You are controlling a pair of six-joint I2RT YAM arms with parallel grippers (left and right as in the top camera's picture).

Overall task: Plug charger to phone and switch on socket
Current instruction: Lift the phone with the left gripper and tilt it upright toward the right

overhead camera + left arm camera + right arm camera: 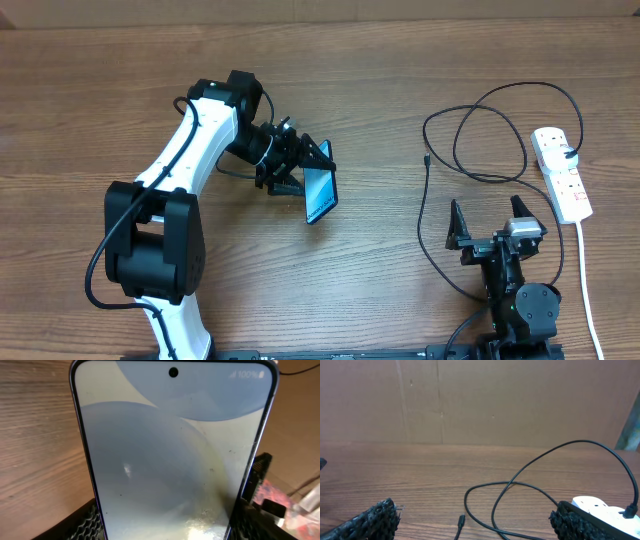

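Observation:
My left gripper is shut on the phone, holding it on its edge above the middle of the table; the light blue screen fills the left wrist view. The black charger cable lies in loops on the right, its small plug tip pointing to the far side, its other end plugged into the white socket. My right gripper is open and empty, raised at the near right, with the plug tip and cable loops on the table ahead of it.
The socket's thick white cord runs toward the near right edge. A brown cardboard wall stands behind the table. The socket's end shows by my right finger.

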